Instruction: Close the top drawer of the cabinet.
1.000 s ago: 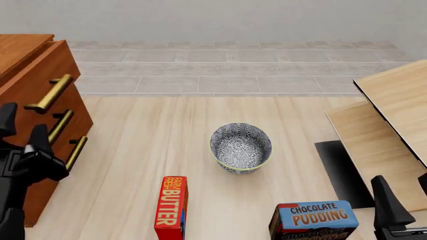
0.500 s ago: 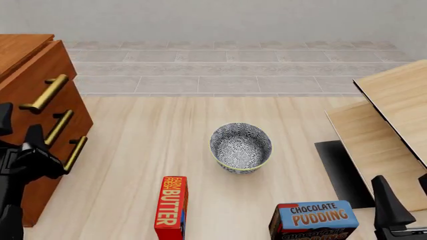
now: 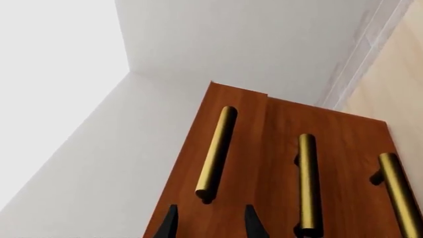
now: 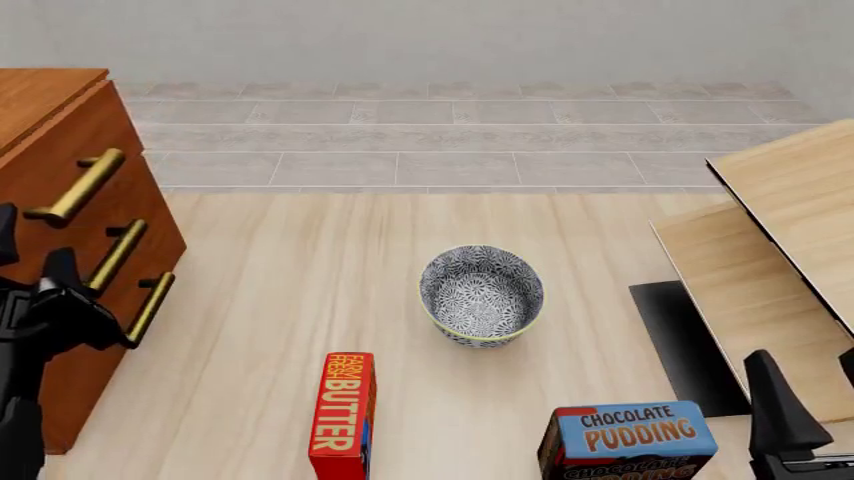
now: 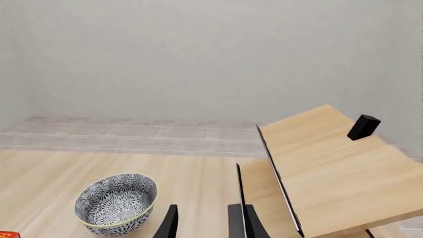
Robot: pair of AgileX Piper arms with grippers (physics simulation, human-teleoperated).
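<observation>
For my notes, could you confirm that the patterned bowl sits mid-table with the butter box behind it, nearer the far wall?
Not quite. In the front view the bowl does sit mid-table, but the butter box stands in front of it, nearer the arms' side.

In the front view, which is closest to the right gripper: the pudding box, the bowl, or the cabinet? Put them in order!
From the right gripper:
1. Pudding box, right beside it, near edge.
2. Bowl, table's middle.
3. Cabinet, far left side.

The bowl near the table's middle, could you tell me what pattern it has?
The bowl has a dark-and-white floral pattern, clearest in the front view.
</observation>
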